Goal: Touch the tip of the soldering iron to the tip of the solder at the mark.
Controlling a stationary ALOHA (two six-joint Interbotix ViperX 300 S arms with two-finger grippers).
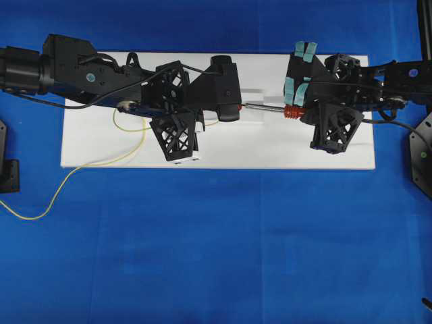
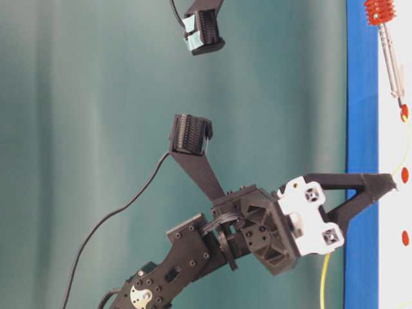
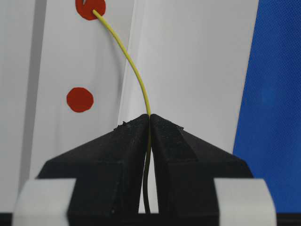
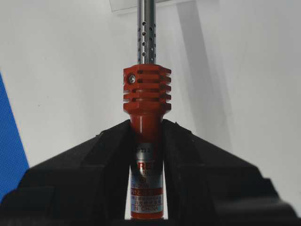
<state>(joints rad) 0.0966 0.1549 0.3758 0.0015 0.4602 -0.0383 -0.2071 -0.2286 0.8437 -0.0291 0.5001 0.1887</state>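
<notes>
My left gripper (image 3: 150,117) is shut on the solder (image 3: 136,75), a thin yellow wire. The wire arcs up from the fingertips and ends on a red mark (image 3: 90,7) on the white board (image 1: 270,148). My right gripper (image 4: 146,125) is shut on the soldering iron's orange-red handle (image 4: 146,155), just behind the ribbed collar (image 4: 146,89). In the table-level view the iron's silver shaft (image 2: 391,58) points at the same mark (image 2: 404,112), and its tip lies on it beside the solder's end (image 2: 407,138). I cannot tell whether the two tips touch.
More red marks dot the board (image 3: 80,99) (image 2: 404,174). The solder's loose length (image 1: 128,156) trails off the board's left side onto the blue cloth (image 1: 202,256). The iron's black cord (image 1: 398,125) runs off to the right.
</notes>
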